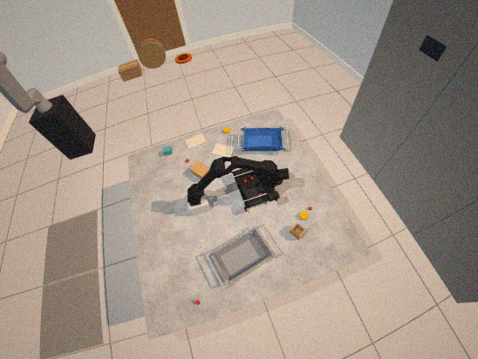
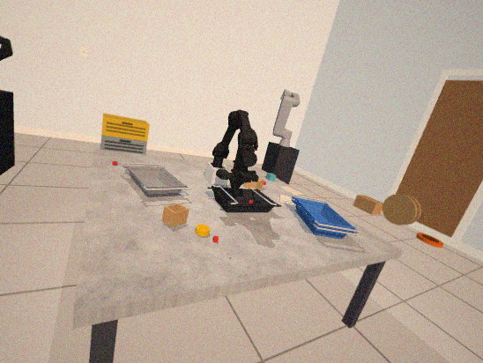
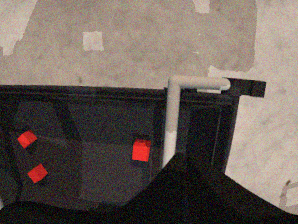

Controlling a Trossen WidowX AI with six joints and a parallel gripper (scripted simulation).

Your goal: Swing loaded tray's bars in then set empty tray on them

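Inside the black tray (image 1: 247, 206) (image 2: 245, 209) (image 3: 115, 117) lie three red blocks (image 1: 251, 178) (image 2: 250, 202) (image 3: 141, 150).

Blk tray (image 1: 253, 188) (image 2: 243, 210) (image 3: 115, 120) upright on tbl, red blks (image 1: 251, 178) (image 2: 251, 201) (image 3: 141, 151) inside, both bars (image 1: 256, 197) (image 2: 226, 195) (image 3: 171, 115) across top — grey tray (image 1: 242, 257) (image 2: 165, 193) & blue tray (image 1: 262, 138) (image 2: 323, 216) empty, apart.

Mottled grey table (image 1: 170, 261) (image 2: 145, 269) (trays atop).

black tray (image 1: 245, 207) (image 2: 241, 209) (image 3: 125, 93): matt plastic | bar (image 3: 171, 115): smooth
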